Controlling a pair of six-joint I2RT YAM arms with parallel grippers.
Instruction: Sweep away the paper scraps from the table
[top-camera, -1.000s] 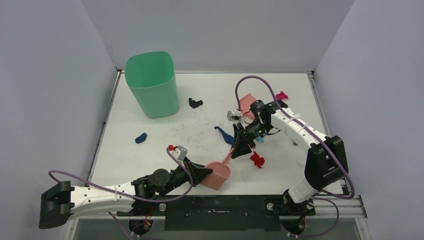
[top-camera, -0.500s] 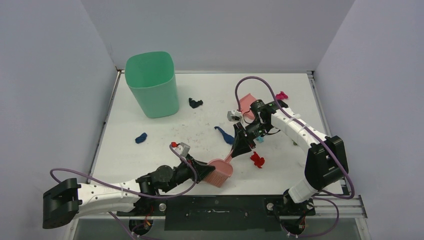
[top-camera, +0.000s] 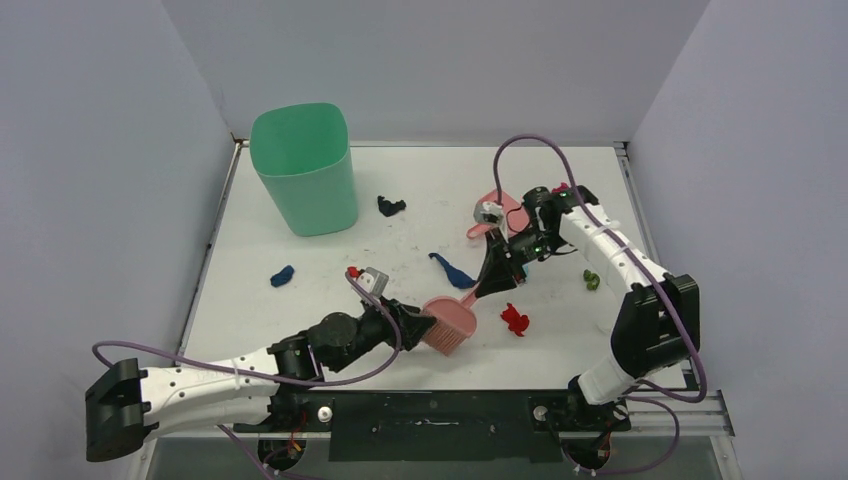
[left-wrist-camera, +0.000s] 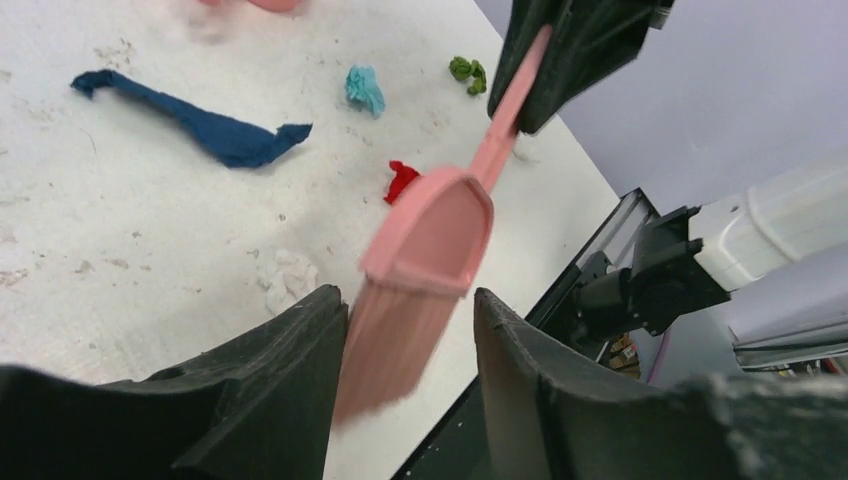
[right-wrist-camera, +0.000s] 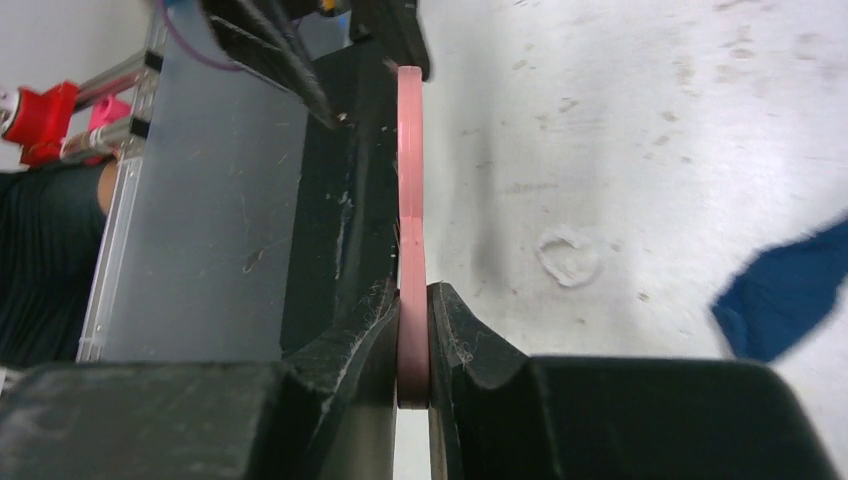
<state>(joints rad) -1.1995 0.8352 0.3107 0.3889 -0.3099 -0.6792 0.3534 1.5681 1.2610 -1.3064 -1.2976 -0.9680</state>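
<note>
My right gripper (top-camera: 493, 280) is shut on the handle of the pink brush (top-camera: 452, 322), which is held well above the table (top-camera: 330, 250). In the right wrist view the handle (right-wrist-camera: 410, 150) is clamped edge-on between the jaws of the right gripper (right-wrist-camera: 412, 345). My left gripper (top-camera: 420, 325) is open, and in the left wrist view its jaws (left-wrist-camera: 405, 305) stand on either side of the brush bristles (left-wrist-camera: 400, 340). Paper scraps lie around: red (top-camera: 515, 320), long dark blue (top-camera: 450, 270), green (top-camera: 592, 280), dark blue (top-camera: 282, 275), black (top-camera: 391, 206), magenta (top-camera: 563, 189), light blue (left-wrist-camera: 365, 88), white (left-wrist-camera: 288, 280).
A green bin (top-camera: 305, 170) stands at the back left. The pink dustpan (top-camera: 490, 205) lies behind the right arm, partly hidden. Pale grey walls close in the table, and a metal rail runs along its near edge.
My right gripper has moved right and back with the brush, uncovering the green scrap. My left arm has reached forward and right, keeping its jaws around the brush head.
</note>
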